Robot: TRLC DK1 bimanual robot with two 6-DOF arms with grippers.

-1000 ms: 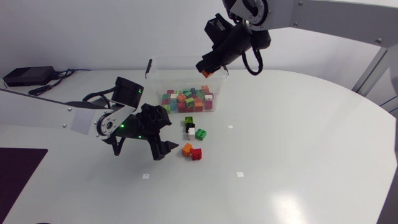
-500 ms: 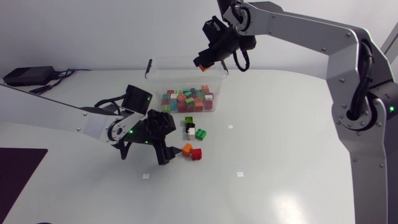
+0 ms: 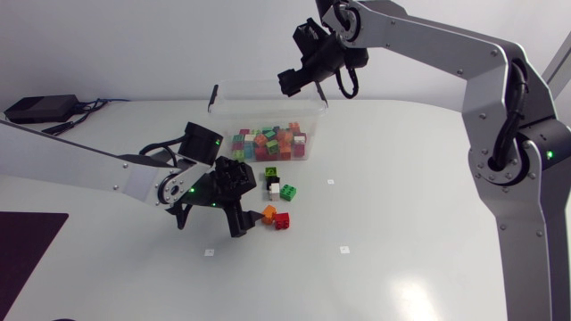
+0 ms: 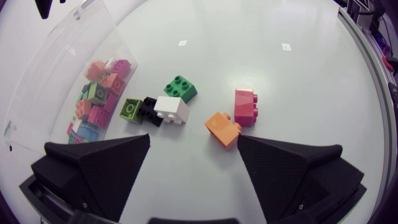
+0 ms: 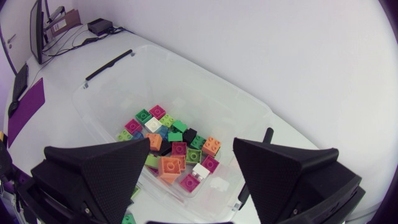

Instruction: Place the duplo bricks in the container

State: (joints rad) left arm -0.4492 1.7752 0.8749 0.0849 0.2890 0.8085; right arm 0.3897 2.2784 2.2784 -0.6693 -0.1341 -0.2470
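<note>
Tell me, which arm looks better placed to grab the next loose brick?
Left, probably: the left gripper, open, sits just short of the orange brick, while the right gripper hangs open above the container.

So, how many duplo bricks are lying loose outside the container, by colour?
olive green brick: 1
black brick: 1
white brick: 1
dark green brick: 1
red brick: 1
orange brick: 1
Total: 6, all on the table beside the container.

Container (image 4: 62,68) cut off at left wrist view's edge.
</note>
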